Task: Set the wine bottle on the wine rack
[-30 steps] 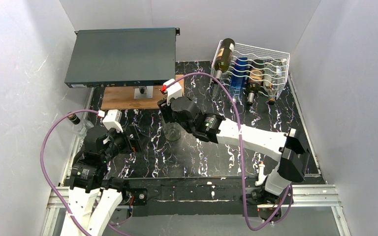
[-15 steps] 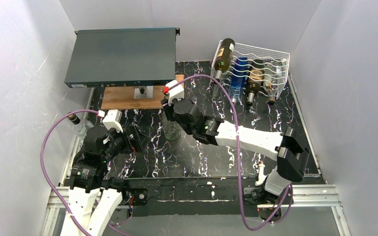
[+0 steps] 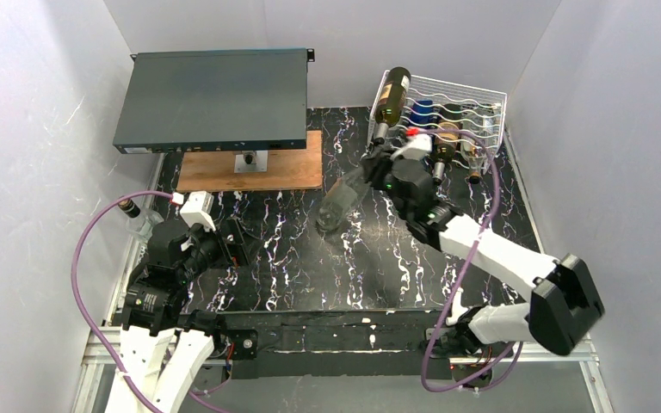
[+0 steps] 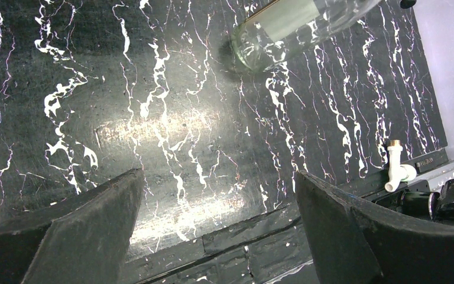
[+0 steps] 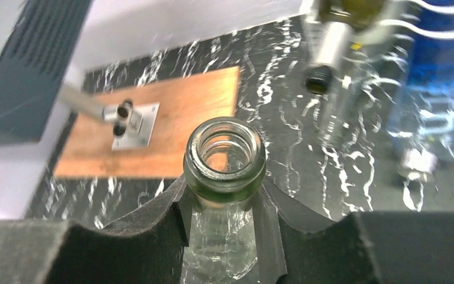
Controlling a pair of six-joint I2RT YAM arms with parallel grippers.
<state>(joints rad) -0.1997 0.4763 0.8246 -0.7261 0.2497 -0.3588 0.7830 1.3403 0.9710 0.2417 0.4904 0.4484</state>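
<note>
The right gripper point(image 5: 224, 208) had swung from beside the wooden board point(image 3: 250, 172) toward the wine rack point(image 3: 473, 99) in the last second. Its fingers pinched the neck of the clear wine bottle point(image 3: 337, 203), tilted over the table point(image 3: 310, 275) just short of it. Pickup looked done; cradling remained. The left gripper point(image 4: 219, 225) gaped, idle.

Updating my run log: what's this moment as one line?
right claw: shut on clear bottle neck | clear bottle: tilted, outside wine rack | left claw: open, empty | status: not yet racked
</note>
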